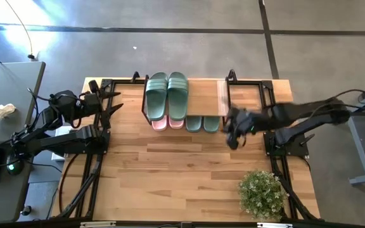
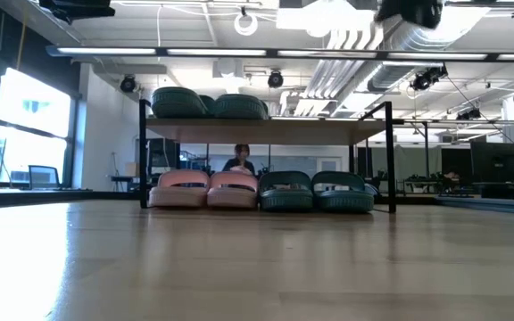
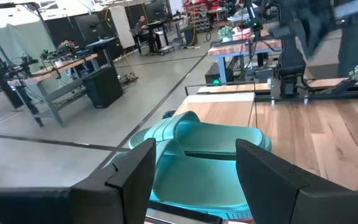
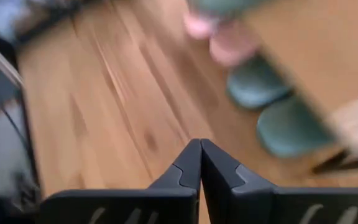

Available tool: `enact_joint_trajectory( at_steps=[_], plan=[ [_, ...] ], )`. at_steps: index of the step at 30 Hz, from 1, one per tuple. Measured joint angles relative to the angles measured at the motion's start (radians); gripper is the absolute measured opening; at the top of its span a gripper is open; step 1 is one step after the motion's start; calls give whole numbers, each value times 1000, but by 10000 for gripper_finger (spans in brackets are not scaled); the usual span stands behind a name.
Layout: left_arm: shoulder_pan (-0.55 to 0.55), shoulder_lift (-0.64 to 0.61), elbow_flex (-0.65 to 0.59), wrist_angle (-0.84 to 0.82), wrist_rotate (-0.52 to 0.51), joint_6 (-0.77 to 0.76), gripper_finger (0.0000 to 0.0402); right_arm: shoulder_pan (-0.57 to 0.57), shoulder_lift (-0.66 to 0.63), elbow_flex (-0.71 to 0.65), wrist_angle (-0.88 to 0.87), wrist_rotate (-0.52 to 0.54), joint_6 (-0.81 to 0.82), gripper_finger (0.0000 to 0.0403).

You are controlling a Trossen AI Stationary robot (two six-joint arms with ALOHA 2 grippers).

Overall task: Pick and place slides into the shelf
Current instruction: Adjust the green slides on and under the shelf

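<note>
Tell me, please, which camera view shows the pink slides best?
The low view: the pink slides sit side by side on the shelf's lower tier. From above only their ends peek out; the right wrist view shows them blurred; the left wrist view misses them.

Four green slides (image 1: 166, 95), two pink slides (image 2: 205, 190), one shelf (image 1: 246, 101), one potted plant (image 1: 260, 193).

Shelf (image 1: 189, 95) viewed from directly overhead in the high view; viewed level from the table (image 2: 257, 267) surface, facing its open front, in the low view; seen obliquely along its top by the left wrist camera, from above its front by the right
</note>
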Motion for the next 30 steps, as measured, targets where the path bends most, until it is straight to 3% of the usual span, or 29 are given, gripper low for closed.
enact_joint_trajectory(
  at_steps=[3,6,8,12,17,22,30],
  plan=[
    [0,0,0,0,0,0,205,55,6,-149,100,36,7,0],
    [0,0,0,0,-3,0,205,95,32,-266,216,143,6,0],
    [0,0,0,0,-11,0,205,109,61,-327,271,227,6,0],
    [0,0,0,-1,-15,0,205,110,147,-409,358,295,-16,0],
    [0,0,0,-4,-22,0,205,91,290,-470,503,305,-38,0],
    [0,0,0,-10,-22,0,205,60,403,-501,576,304,68,0],
    [0,0,0,-10,-42,8,205,9,467,-501,679,317,52,0]
  ],
)
